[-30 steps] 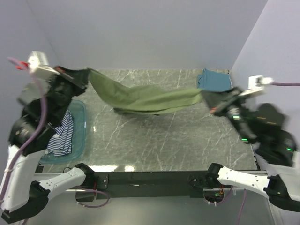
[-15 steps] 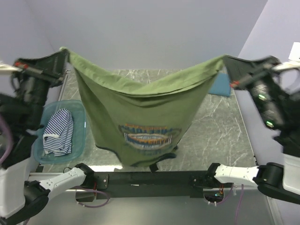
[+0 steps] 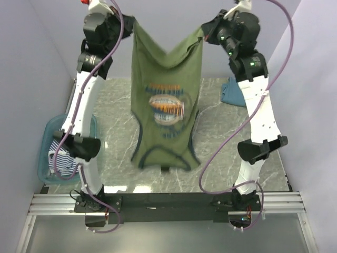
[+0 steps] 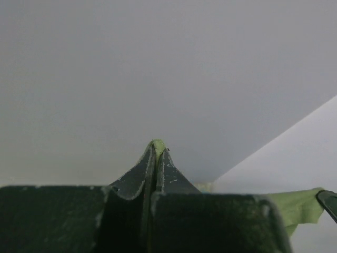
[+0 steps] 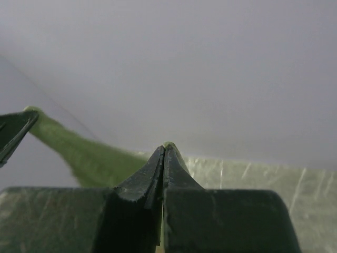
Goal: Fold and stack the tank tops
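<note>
Top external view: olive-green tank top point(image 3: 166, 113) hangs unfolded over the bench point(image 3: 221, 153), its upper corners clamped by the left end effector point(image 3: 130, 23) and right end effector point(image 3: 206, 32); teal-blue top point(image 3: 231, 92) apparently folded far right, striped top point(image 3: 59, 158) in the tub point(image 3: 46, 132), so roughly one of three done.

A translucent teal plastic tub point(image 3: 46, 138) sits at the left edge of the grey marble-patterned counter point(image 3: 113, 153), against pale lavender walls point(image 3: 42, 52).
</note>
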You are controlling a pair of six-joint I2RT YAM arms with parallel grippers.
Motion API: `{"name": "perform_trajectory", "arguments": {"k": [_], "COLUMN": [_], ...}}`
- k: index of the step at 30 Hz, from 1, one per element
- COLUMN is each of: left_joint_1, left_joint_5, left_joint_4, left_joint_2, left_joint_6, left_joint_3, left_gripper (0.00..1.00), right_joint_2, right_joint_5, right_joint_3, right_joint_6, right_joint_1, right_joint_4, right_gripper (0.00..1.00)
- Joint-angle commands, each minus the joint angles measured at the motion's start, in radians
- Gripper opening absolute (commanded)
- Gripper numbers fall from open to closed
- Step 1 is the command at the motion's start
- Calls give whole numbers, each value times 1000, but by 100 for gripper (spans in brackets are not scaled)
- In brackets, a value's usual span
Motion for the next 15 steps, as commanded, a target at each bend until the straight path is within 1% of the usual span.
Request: {"name": "perform_trajectory", "arguments": {"k": [1,2,3,4,5,7,9,10,11,12,13,14,15], "left_joint_1": [74,103,117,129,154,178,211,217,218,220,218,220,220], "left_joint_5": [178,193,198,204,209,218,238,241,230,227,228,230,241], "left_joint_4": [201,263,317,351,409,397,423,443,446,448,451,449,463], "left_joint_2": [-1,-22,-54,-111,-136,-177,-217,-269,-297,-320,-362,-384,-424], "left_joint_6": [6,-7,-16,-18,-18,-18,-40,-44,-42,-45,-48,-59,-97], "left_joint_3": [241,200,148,96,22,-17,-128,-247,-305,-360,-477,-541,-610], "left_gripper": [1,1,0,1,1,1,1,1,1,1,1,1,1], "right_joint_2": [-109,-145,-178,-205,-235,-257,-312,-379,-412,-439,-473,-491,-517], "right_joint_5": [-140,-143,-143,-133,-122,-132,-146,-151,-154,-157,-160,-160,-152], "right_joint_3": [97,-8,-59,-98,-133,-161,-286,-436,-512,-576,-627,-743,-815], "right_joint_6": [51,62,63,57,47,48,63,65,66,68,71,77,94], "right_joint_1": [-71,-101,-109,-115,-124,-154,-181,-184,-186,-187,-187,-186,-187], "right_joint_4": [234,290,377,400,404,385,414,443,501,506,497,491,485], "right_gripper": [0,0,0,0,0,0,0,0,0,0,0,0,0]}}
